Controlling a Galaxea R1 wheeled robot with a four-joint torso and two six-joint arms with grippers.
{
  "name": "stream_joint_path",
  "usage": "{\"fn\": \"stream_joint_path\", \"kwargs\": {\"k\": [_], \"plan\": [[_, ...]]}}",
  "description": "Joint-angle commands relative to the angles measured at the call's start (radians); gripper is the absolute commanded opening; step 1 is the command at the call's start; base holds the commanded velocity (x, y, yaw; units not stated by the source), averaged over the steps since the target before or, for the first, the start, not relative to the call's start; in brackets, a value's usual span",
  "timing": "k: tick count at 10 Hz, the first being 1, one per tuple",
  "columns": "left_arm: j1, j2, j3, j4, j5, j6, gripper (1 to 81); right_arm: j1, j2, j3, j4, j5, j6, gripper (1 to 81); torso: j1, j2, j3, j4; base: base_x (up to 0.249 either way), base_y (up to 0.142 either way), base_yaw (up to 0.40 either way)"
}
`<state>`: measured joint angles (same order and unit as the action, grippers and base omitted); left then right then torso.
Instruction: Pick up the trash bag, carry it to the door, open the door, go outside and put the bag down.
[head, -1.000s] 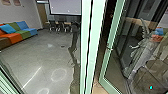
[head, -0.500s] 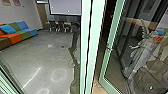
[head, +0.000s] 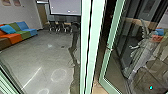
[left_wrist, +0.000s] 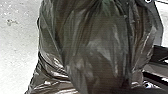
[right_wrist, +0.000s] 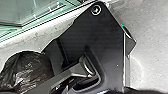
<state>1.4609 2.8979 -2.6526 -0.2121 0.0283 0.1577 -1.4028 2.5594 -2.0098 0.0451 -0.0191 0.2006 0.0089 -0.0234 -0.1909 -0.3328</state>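
Pale, speckled floor beside a glossy, wrinkly trash bag

A sofa stands by the wall at the upper left of the head view, a cushion on it. Chairs stand below the screen, top centre. Floor lies left of the upright post, the door right of it. The trash bag is beside the robot's plate.

That shiny black trash bag, creased and bulging, gathers at its top beside the robot. The green-framed glass door stands upright.
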Motion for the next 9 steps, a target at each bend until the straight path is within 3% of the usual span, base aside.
{"fn": "stream_joint_path", "kwargs": {"k": [1,3,4,5,6,7,8,9], "plan": [[-0.029,-0.002,0.0,0.019,0.07,0.005,1.0,-0.005,0.144,-0.198,0.039,-0.051,-0.073,81.1,0.0,0.0,0.0,0.0,0.0,0.0,0.0],[-0.032,0.002,0.0,0.028,0.07,0.006,1.0,-0.008,0.198,-0.256,0.027,-0.074,-0.086,81.1,0.0,0.0,0.0,0.0,0.0,0.0,0.0],[-0.032,0.003,0.0,0.033,0.07,0.006,1.0,-0.008,0.199,-0.256,0.03,-0.074,-0.086,81.1,0.0,0.0,0.0,0.062,0.0,0.0,0.0],[-0.033,0.003,0.0,0.033,0.07,0.005,1.0,-0.008,0.201,-0.257,0.033,-0.073,-0.086,81.1,0.0,0.0,0.0,0.1,0.0,0.0,0.0],[-0.035,0.003,0.0,0.034,0.07,0.005,1.0,-0.006,0.202,-0.259,0.036,-0.074,-0.084,81.1,0.0,0.0,0.0,0.115,0.0,0.0,0.0],[-0.035,0.002,-0.001,0.034,0.07,0.006,1.0,-0.003,0.207,-0.26,0.035,-0.074,-0.084,81.1,0.0,0.0,-0.029,0.144,0.0,0.0,0.0],[-0.035,0.003,-0.003,0.034,0.07,0.005,1.0,-0.002,0.21,-0.26,0.038,-0.073,-0.084,81.1,0.0,0.0,-0.003,0.081,0.0,0.0,0.0],[-0.035,0.003,-0.004,0.034,0.07,0.005,1.0,-0.002,0.213,-0.262,0.03,-0.073,-0.084,81.1,-0.001,0.0,-0.007,0.112,0.0,0.0,0.0]]}}
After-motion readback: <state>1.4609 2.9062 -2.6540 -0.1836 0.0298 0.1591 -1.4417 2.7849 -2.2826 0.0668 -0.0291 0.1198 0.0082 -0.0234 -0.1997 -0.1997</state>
